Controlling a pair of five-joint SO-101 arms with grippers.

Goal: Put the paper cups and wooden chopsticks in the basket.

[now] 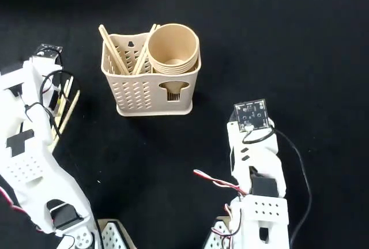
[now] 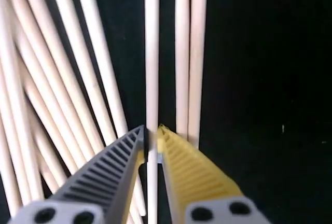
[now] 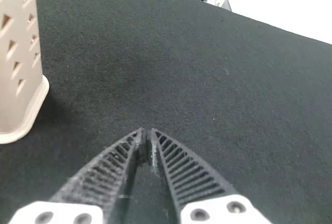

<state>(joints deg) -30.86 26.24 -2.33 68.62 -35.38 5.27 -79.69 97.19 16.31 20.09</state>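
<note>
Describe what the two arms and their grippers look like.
The left arm and right arm are white shells with black motors and black cables; a red-and-white wire trails from the right one. The left gripper has one grey and one yellow ribbed finger; the right gripper has two black ribbed ones.

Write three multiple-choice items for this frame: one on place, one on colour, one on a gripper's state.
1. The paper cups are: A) stacked in the basket; B) on the table; C) in a gripper.
2. The basket is: A) blue; B) beige; C) green.
3. The left gripper is: A) wide open; B) shut on a cup; C) shut on one chopstick.
Answers: 1 A, the stack stands in one compartment; 2 B, its perforated walls are beige; 3 C, its tips pinch a single stick.
</note>
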